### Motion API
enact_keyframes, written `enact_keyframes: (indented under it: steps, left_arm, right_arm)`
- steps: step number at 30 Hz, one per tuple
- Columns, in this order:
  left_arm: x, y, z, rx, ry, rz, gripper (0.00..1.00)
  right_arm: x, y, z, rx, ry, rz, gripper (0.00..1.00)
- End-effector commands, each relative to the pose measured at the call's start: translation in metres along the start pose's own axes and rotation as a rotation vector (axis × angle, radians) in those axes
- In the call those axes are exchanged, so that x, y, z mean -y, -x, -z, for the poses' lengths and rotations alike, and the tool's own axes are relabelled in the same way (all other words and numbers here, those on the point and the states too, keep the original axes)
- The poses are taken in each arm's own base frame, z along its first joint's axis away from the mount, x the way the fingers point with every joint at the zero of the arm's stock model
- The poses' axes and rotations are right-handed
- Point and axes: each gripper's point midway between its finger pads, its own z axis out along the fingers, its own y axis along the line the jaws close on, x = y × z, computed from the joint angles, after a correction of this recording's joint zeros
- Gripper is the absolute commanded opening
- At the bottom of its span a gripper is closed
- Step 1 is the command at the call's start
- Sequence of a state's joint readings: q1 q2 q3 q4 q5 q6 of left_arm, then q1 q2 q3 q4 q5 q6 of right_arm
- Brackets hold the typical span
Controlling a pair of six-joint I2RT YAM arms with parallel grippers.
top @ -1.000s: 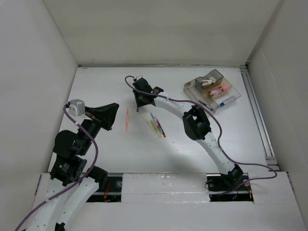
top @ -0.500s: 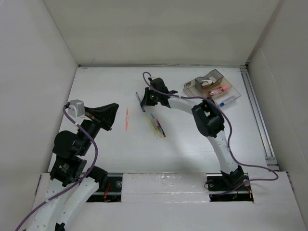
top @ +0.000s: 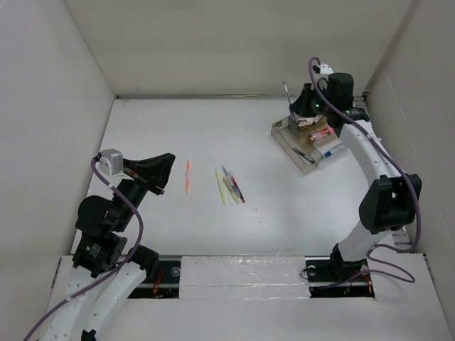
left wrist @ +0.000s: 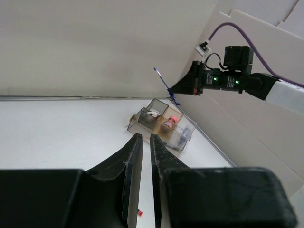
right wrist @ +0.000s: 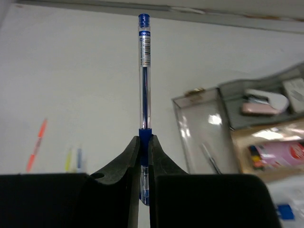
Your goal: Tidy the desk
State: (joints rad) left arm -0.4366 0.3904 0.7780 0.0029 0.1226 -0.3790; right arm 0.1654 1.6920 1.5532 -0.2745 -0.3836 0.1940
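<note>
Over at the far right corner of the wide, flat white desk [top: 178,128], whose metal rail runs near-to-far down its right side, the right gripper [right wrist: 145,142] hangs above the small clear compartmented plastic tray [top: 290,141], jaws clamped on a slim blue ballpoint pen with a clear barrel [right wrist: 144,71]. Pinched low on its barrel, the pen stands steeply, its long axis crosswise to the fingers, free blue-tipped end up and leaning a little away from the gripper. I reckon that's the worry: let go upright, it could topple across a divider or bounce out onto the desk, and a swivel in that thin pinch would do the same. The left gripper [left wrist: 146,140] sits well apart, fingers drawn nearly together on nothing, near a loose orange pen [top: 188,175]
</note>
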Motion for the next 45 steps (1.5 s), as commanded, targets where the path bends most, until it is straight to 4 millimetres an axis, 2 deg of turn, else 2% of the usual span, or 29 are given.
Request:
enact_keyframes:
  steps: [1, 3, 4, 8, 10, 12, 18, 21, 23, 26, 29, 30, 33, 35, 37, 38, 39, 40, 41, 43, 44, 45]
  left_arm:
    - [0.006, 0.004, -0.003, 0.021, -0.033, 0.003, 0.10]
    - [0.005, 0.003, -0.004, 0.014, -0.032, 0.004, 0.09]
    - [0.005, 0.003, -0.004, 0.015, -0.030, 0.003, 0.09]
    - [0.004, -0.001, -0.009, -0.003, -0.028, 0.004, 0.09]
    - [0.004, -0.001, -0.009, -0.004, -0.028, 0.003, 0.09]
    - [0.002, -0.002, -0.011, -0.006, -0.020, 0.003, 0.09]
    - [0.001, -0.004, -0.012, -0.014, -0.020, 0.004, 0.09]
    - [0.002, -0.004, -0.012, -0.013, -0.022, 0.002, 0.09]
    - [0.001, -0.002, -0.010, -0.004, -0.018, 0.000, 0.09]
    - [0.000, -0.003, -0.011, -0.007, -0.013, 0.001, 0.10]
    - [0.001, -0.002, -0.010, -0.004, -0.016, 0.000, 0.10]
    - [0.001, -0.001, -0.009, 0.001, -0.013, 0.001, 0.13]
    - [-0.001, -0.001, -0.010, -0.002, -0.002, 0.005, 0.18]
    - [-0.003, 0.001, -0.008, 0.009, 0.013, 0.008, 0.20]
    - [-0.010, 0.006, -0.006, 0.034, 0.057, 0.022, 0.22]
    - [-0.013, 0.010, -0.004, 0.051, 0.078, 0.026, 0.23]
    - [-0.015, 0.013, -0.004, 0.061, 0.099, 0.040, 0.24]
    - [-0.026, 0.015, -0.002, 0.082, 0.160, 0.046, 0.24]
    - [-0.029, 0.018, 0.000, 0.098, 0.178, 0.052, 0.24]
    - [-0.039, 0.020, 0.005, 0.116, 0.234, 0.069, 0.25]
    - [-0.040, 0.022, 0.006, 0.124, 0.244, 0.070, 0.25]
    - [-0.041, 0.023, 0.007, 0.130, 0.251, 0.073, 0.25]
  right_arm:
    - [0.048, -0.070, 0.019, -0.230, -0.148, 0.066, 0.00]
    - [0.072, -0.084, 0.025, -0.285, -0.207, 0.030, 0.00]
    - [0.077, -0.089, 0.025, -0.308, -0.190, 0.042, 0.00]
    - [0.084, -0.114, 0.018, -0.383, -0.122, 0.012, 0.00]
    - [0.089, -0.125, 0.015, -0.402, -0.156, 0.020, 0.00]
    - [0.102, -0.131, 0.016, -0.408, -0.224, 0.030, 0.00]
    - [0.118, -0.137, 0.016, -0.407, -0.307, 0.026, 0.00]
    - [0.120, -0.140, 0.015, -0.419, -0.336, 0.027, 0.11]
    - [0.121, -0.136, 0.016, -0.400, -0.369, 0.032, 0.32]
    - [0.116, -0.133, 0.014, -0.393, -0.361, 0.033, 0.36]
    - [0.090, -0.120, 0.012, -0.338, -0.316, 0.030, 0.39]
    - [0.071, -0.114, 0.013, -0.314, -0.289, 0.043, 0.39]
    - [0.039, -0.100, 0.008, -0.248, -0.244, 0.075, 0.38]
    - [-0.004, -0.094, 0.002, -0.182, -0.169, 0.088, 0.35]
    - [-0.050, -0.090, -0.011, -0.116, -0.058, 0.080, 0.25]
    - [-0.089, -0.106, -0.018, -0.126, 0.002, 0.100, 0.18]
    - [-0.111, -0.110, -0.025, -0.115, 0.034, 0.096, 0.01]
    - [-0.130, -0.116, -0.031, -0.116, 0.058, 0.113, 0.00]
    - [-0.163, -0.131, -0.046, -0.136, 0.082, 0.145, 0.00]
    - [-0.193, -0.151, -0.061, -0.179, 0.106, 0.167, 0.00]
    - [-0.205, -0.184, -0.078, -0.239, 0.080, 0.203, 0.00]
    - [-0.224, -0.167, -0.086, -0.202, 0.081, 0.208, 0.06]
